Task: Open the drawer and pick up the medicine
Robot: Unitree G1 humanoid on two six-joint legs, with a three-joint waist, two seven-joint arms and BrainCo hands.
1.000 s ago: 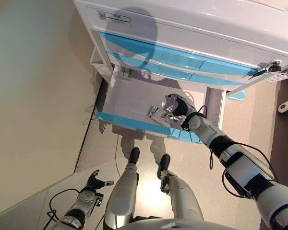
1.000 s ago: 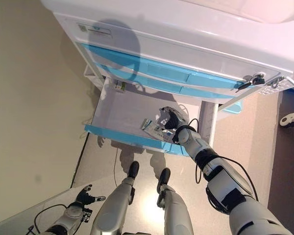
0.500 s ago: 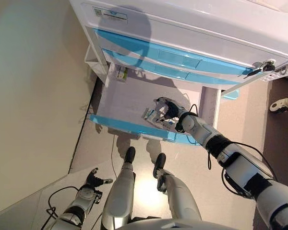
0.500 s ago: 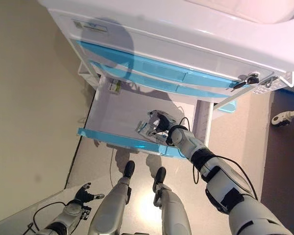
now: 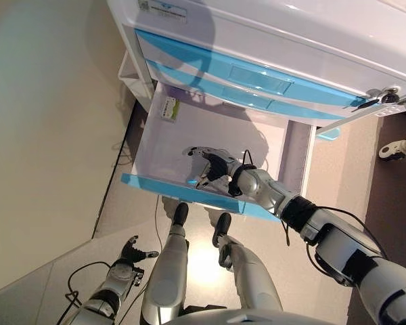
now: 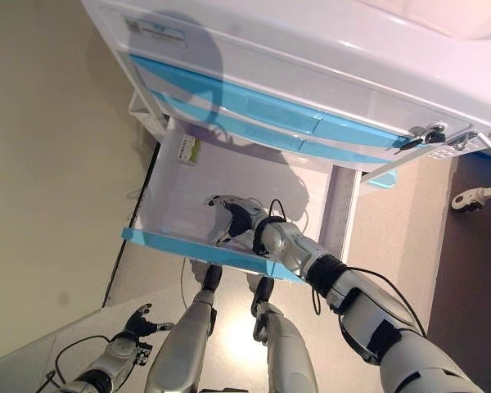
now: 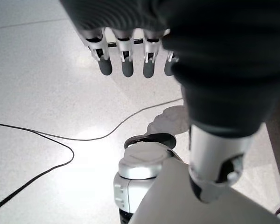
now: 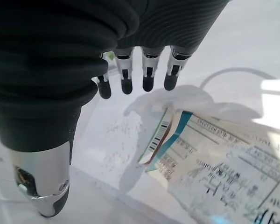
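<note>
- Drawer (image 5: pixel 164 186): pulled out of the cabinet (image 5: pixel 271 40); the opening step looks done, and the pick is the step in hand.
- Right hand (image 5: pixel 213 166): inside the drawer near its front rim, fingers (image 8: pixel 148 74) straight and spread, holding nothing.
- Medicine (image 8: pixel 210 158): a flat printed packet on the drawer floor, just beside the right hand's fingertips and not held.
- Second packet (image 5: pixel 169 108): at the drawer's back corner, well apart from the hand.
- Left hand (image 5: pixel 132 254): low, well clear of the drawer, fingers loose and empty.
- Next move, as judged: lower the right hand onto the medicine, pinch an edge, and lift.
</note>
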